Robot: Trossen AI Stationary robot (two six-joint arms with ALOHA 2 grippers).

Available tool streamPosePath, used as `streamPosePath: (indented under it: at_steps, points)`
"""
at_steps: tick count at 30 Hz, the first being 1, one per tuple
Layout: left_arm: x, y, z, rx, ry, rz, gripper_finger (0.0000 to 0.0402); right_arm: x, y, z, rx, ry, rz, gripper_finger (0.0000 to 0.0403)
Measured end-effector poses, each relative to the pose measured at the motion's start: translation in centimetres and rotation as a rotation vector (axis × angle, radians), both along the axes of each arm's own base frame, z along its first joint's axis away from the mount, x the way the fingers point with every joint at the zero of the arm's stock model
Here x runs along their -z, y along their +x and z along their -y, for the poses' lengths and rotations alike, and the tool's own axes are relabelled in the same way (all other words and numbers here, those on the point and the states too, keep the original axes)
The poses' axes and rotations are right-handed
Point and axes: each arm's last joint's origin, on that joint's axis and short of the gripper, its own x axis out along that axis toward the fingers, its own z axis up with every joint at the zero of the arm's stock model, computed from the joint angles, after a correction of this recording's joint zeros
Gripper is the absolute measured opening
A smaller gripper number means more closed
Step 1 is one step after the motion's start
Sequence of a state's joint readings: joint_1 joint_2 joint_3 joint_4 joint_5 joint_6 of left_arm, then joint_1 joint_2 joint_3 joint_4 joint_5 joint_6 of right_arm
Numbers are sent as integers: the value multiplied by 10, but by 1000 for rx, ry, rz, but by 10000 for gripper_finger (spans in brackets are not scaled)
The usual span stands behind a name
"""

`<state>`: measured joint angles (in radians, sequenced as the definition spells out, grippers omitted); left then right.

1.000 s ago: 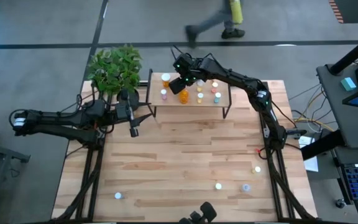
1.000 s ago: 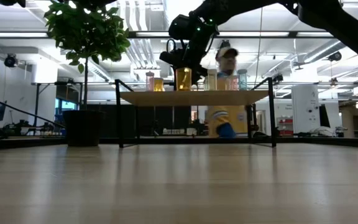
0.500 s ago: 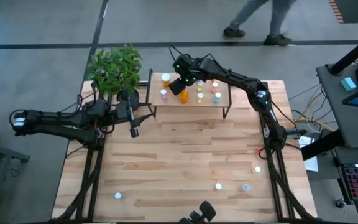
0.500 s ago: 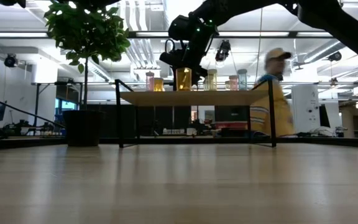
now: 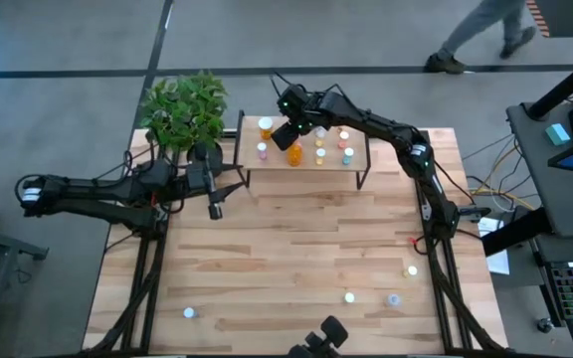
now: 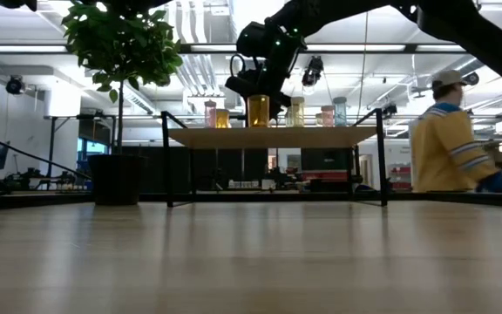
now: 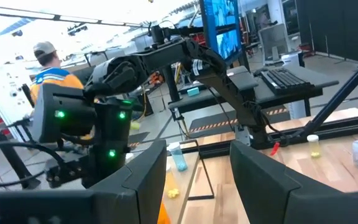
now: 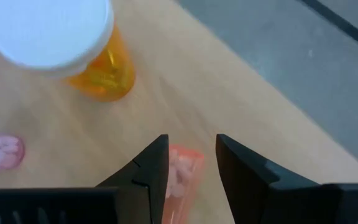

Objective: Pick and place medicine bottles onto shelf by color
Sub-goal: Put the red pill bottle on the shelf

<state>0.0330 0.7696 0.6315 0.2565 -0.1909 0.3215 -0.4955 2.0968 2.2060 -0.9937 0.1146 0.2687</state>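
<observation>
The shelf (image 5: 277,162) stands at the table's far edge, its light top (image 6: 268,137) on thin black legs. Several small bottles (image 5: 320,149) stand on it. The large orange bottle (image 6: 258,111) stands upright on the shelf top, to their left. My right gripper (image 8: 191,155) hovers over a small pink bottle, part open, with a finger on either side of the bottle's top (image 8: 180,174). An orange bottle with a white cap (image 8: 61,43) stands close by. My left gripper (image 5: 214,206) waits, open, at the table's left side near the shelf.
A potted plant (image 5: 182,109) stands at the far left corner beside the shelf. Several small bottles lie on the near part of the table (image 5: 349,296), (image 5: 394,299), (image 5: 189,312). A person (image 6: 447,139) walks in the room behind the table.
My right gripper has hardly moved, and the large orange bottle stays upright on the shelf. The person behind the table has walked toward the right.
</observation>
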Motion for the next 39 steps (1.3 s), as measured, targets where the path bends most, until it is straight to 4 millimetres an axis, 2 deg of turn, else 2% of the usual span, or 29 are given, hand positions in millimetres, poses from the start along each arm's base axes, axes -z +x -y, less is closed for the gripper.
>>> streamPosePath:
  at_steps: [11,16,25,39]
  points:
    - [1,0,0,0,-1,-5,162,-27,-5,1,18,-18,50,123]
    - [1,0,0,0,-1,-5,162,-32,-6,-3,20,-4,39,144]
    - [1,0,0,-1,7,-7,162,-26,-8,-5,43,41,15,191]
    - [1,0,0,-1,7,-14,162,-1,-3,-7,-4,122,5,196]
